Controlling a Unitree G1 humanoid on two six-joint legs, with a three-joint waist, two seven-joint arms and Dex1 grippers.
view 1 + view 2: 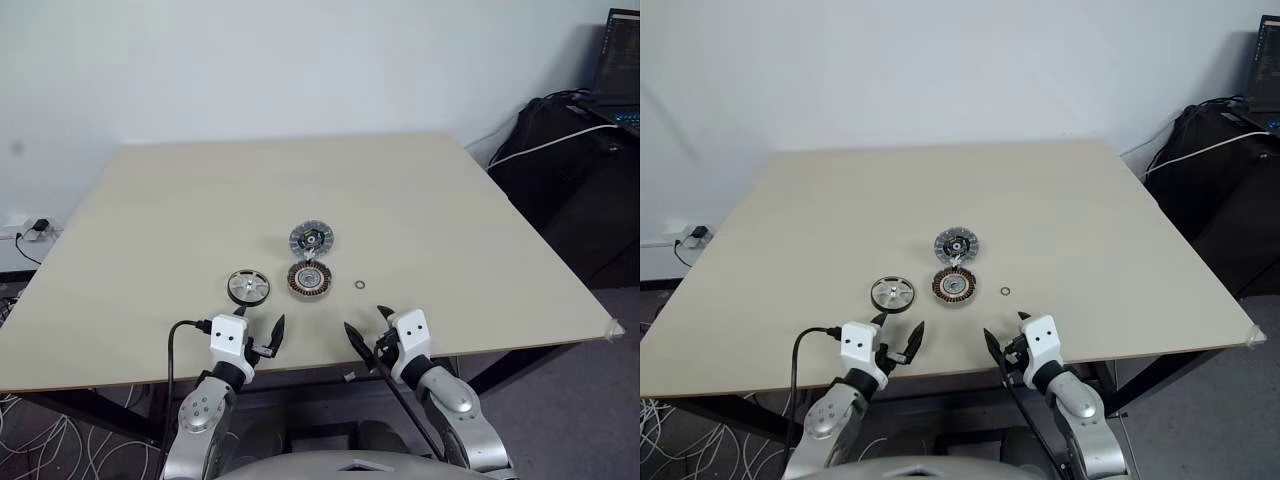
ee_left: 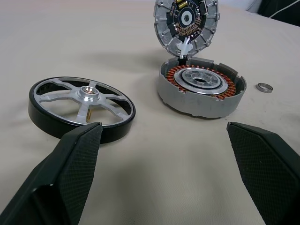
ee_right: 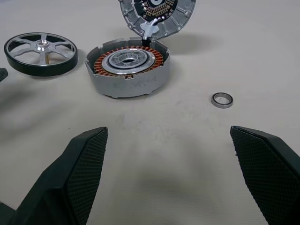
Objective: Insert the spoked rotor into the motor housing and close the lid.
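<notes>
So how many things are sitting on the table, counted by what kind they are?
Spoked rotor: 1
Motor housing with copper coils: 1
Lid, open and joined to the housing: 1
Tiny loose ring: 1
Total: 4

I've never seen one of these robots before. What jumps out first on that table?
Near the table's front middle sits an opened motor housing with a ring of copper coils, its lid flipped up just behind it. To its left lies a silver spoked rotor with a dark rim, and to its right a tiny loose ring. At the near edge, the left gripper and right gripper both hang open, holding nothing.
</notes>
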